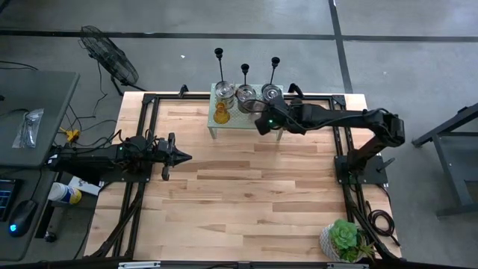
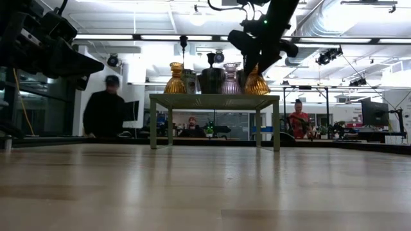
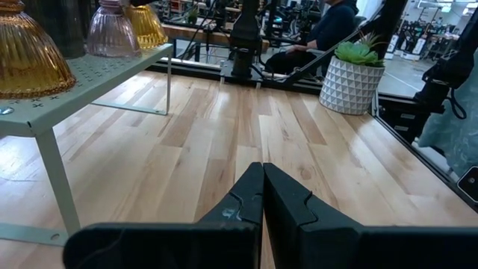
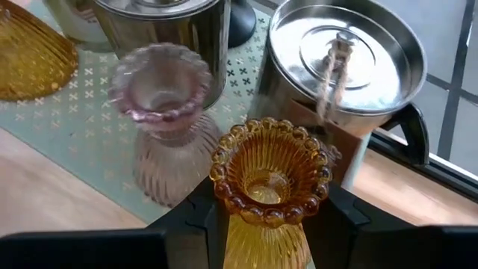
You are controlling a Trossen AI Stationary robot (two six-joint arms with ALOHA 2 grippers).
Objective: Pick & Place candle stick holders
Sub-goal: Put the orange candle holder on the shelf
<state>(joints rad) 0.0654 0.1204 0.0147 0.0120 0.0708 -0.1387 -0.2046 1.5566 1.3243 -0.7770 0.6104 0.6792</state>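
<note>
Right tool (image 4: 269, 217) clamped on an amber glass holder (image 4: 270, 175) above the shelf (image 4: 75, 127) — left tool (image 3: 263, 196) together, idle.

On the pale green shelf (image 4: 75, 131), punched with small cross-shaped holes, a ribbed amber glass holder (image 4: 269, 187) with a beaded rim sits at 5 o'clock from a ribbed pink glass holder (image 4: 164, 119). Shiny silver tins (image 4: 347, 63) stand at 1 o'clock. The table (image 1: 246, 187) is light striped wood; the candlestick holders are amber and pink.
</note>
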